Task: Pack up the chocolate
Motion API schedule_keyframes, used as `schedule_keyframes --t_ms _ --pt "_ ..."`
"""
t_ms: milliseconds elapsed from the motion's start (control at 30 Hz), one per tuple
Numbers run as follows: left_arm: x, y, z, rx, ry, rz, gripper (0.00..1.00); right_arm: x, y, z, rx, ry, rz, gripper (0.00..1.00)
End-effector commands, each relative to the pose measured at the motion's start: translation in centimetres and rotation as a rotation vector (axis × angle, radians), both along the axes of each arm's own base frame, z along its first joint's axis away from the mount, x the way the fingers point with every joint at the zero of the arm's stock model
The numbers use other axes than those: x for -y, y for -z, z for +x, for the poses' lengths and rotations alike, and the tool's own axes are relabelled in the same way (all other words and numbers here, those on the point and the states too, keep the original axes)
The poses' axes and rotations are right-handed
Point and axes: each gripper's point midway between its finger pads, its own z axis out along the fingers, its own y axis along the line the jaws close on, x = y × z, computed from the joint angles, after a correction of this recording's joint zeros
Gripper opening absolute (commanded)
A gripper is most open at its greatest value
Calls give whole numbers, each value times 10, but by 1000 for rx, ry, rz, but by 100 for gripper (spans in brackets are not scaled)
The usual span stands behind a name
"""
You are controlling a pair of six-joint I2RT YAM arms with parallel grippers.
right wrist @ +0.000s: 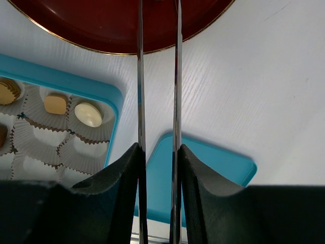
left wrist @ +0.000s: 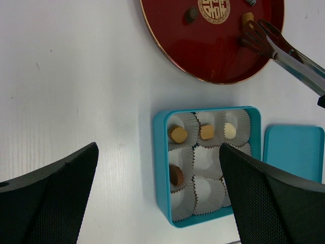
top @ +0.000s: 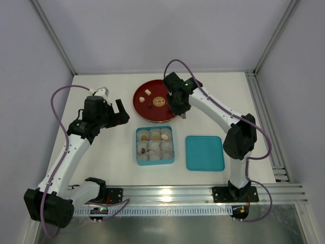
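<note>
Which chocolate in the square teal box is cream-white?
The round cream-white chocolate in the far right corner of the square teal box; the other pieces visible there are tan or dark brown.

One mark to call here: a gold round emblem (left wrist: 214, 8) at the centre of the red plate (left wrist: 213, 53). It's an ornate Chinese-style character, half cut by the frame edge, and I can't read it.

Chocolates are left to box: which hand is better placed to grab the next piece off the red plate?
Right. The right hand holds the tongs, whose tips sit over the plate beside a tan chocolate. The left hand is open and empty, off to the side of the box.
</note>
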Motion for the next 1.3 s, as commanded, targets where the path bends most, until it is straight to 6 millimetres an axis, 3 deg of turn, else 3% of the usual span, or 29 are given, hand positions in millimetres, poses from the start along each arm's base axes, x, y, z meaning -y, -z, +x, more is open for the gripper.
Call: schedule_keyframes --t_ms 0,1267 --pt "3 -7 6 35 14 -19 100 -4 -9 5 29 -14 5 37" --pt "3 -7 6 32 10 -23 100 -5 12 -3 -16 -31 -9 39"
